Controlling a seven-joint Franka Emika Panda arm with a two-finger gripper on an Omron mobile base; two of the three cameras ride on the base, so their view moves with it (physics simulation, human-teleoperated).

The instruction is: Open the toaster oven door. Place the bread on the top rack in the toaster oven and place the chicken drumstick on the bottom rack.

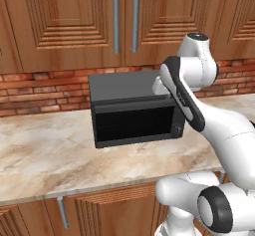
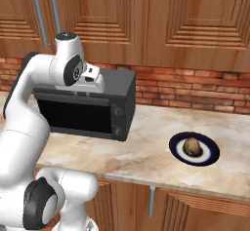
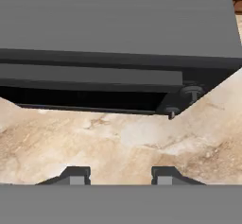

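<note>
Hand view: I am looking down over the toaster oven (image 3: 118, 20) from above, its door (image 3: 90, 74) still shut.

My arm is blocking the oven's upper right corner in the left base view, and both racks are lying hidden behind dark glass. The gripper (image 3: 122, 176) tips are standing apart, clamping nothing, over bare counter (image 3: 118, 142) in front of the oven. Something brown is sitting on a blue plate (image 2: 210, 154) well right of the oven; I cannot tell whether it is the bread or the drumstick. I am reading no lettering anywhere.

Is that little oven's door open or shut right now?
Shut. The toaster oven door stands upright, flush against the front of the toaster oven, and nothing folds down onto the counter.
</note>
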